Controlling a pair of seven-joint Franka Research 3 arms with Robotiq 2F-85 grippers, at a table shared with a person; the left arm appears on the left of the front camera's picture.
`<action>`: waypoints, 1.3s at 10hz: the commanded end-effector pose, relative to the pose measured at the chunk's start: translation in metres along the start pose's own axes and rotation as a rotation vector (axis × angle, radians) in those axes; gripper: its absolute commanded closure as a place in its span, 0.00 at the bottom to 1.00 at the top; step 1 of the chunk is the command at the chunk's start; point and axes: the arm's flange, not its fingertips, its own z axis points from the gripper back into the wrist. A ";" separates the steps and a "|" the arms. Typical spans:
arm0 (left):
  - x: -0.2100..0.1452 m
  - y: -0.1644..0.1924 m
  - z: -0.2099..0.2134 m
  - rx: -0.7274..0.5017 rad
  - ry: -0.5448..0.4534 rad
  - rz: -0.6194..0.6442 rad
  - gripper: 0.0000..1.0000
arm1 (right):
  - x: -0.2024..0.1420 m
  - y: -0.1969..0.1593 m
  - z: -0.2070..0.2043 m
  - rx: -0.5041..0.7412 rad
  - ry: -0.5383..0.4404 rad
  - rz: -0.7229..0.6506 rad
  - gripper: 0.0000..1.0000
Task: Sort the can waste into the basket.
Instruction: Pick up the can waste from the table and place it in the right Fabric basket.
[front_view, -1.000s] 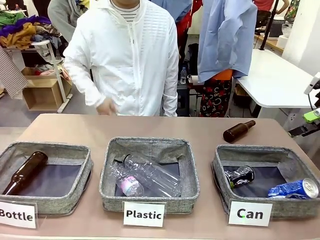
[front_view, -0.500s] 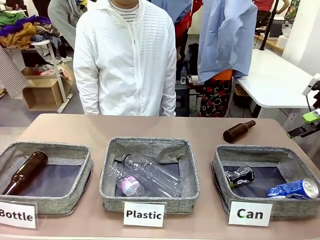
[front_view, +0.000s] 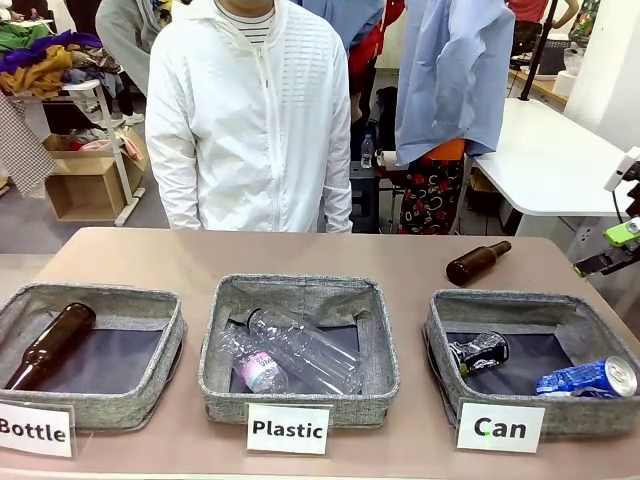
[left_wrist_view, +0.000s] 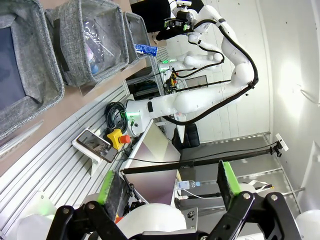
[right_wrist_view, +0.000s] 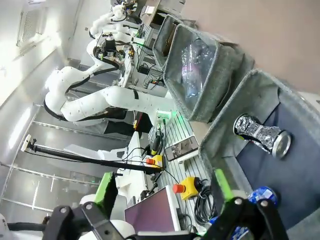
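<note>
The basket (front_view: 440, 345) carded "Can" stands at the front right. Inside it lie a crushed dark can (front_view: 479, 352) and, against the right wall, a blue can (front_view: 587, 378). My right gripper (front_view: 612, 248) hangs open beyond the table's right edge, above and behind this basket. Looking along the right gripper (right_wrist_view: 164, 187), its fingers are spread with nothing between them, and the crushed can (right_wrist_view: 260, 134) and blue can (right_wrist_view: 260, 196) lie in the basket (right_wrist_view: 235, 120). My left gripper (left_wrist_view: 167, 185) is open and empty, off the table's near side; the blue can (left_wrist_view: 145, 49) shows far off.
A brown glass bottle (front_view: 477, 262) lies loose on the table behind the Can basket. The middle basket (front_view: 298, 300) holds clear plastic bottles, and the left basket (front_view: 150, 300) holds a brown bottle (front_view: 50, 345). A person in a white jacket (front_view: 250, 120) stands at the far edge.
The person has drawn a hand back from the table's far edge and now stands straight with arms down. The cans, baskets and grippers have barely moved.
</note>
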 end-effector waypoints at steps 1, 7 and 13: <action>-0.002 -0.003 0.000 -0.011 -0.001 0.009 0.00 | 0.005 0.003 0.003 0.011 0.007 0.008 0.00; -0.002 -0.003 0.000 -0.011 -0.001 0.009 0.00 | 0.005 0.003 0.003 0.011 0.007 0.008 0.00; -0.002 -0.003 0.000 -0.011 -0.001 0.009 0.00 | 0.005 0.003 0.003 0.011 0.007 0.008 0.00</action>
